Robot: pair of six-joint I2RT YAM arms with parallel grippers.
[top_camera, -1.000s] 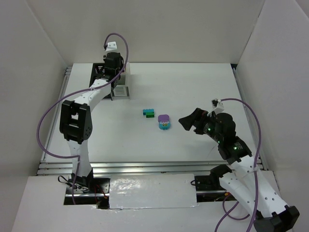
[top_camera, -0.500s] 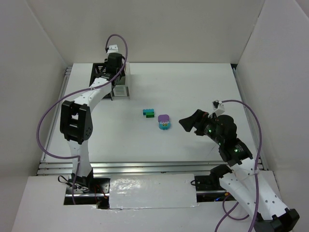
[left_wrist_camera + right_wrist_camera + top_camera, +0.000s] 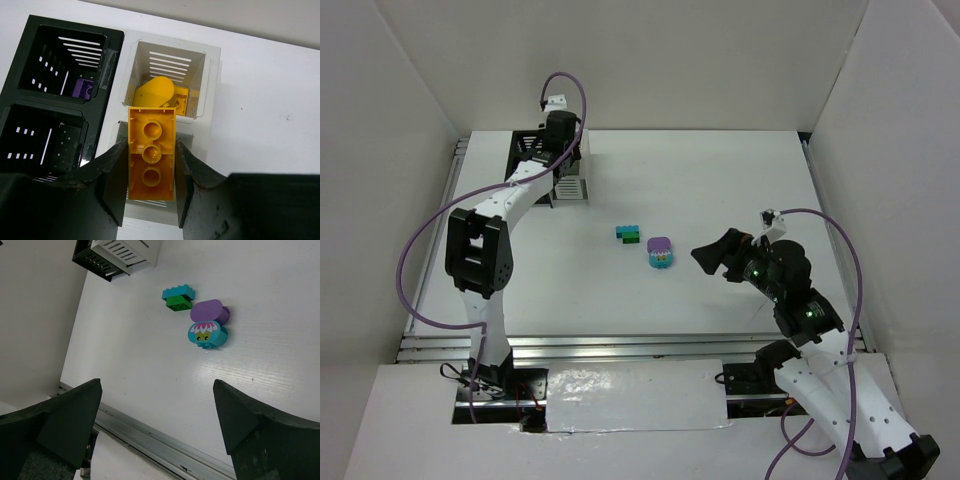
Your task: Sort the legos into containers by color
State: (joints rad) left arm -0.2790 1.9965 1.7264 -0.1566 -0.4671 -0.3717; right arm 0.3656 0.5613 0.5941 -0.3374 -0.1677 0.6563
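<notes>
White table, boxed by white walls, bears scattered legos.

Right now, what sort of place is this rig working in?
Probably a lab test booth, not a home: plain white panels wall in a white table, with toy bricks and slatted bins on it.

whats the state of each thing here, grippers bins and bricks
left gripper: shut on yellow brick
right gripper: open, empty
white bin: holds yellow pieces
black bin: holds a purple brick
teal and green bricks: touching, on table
purple and teal piece: on table
</notes>
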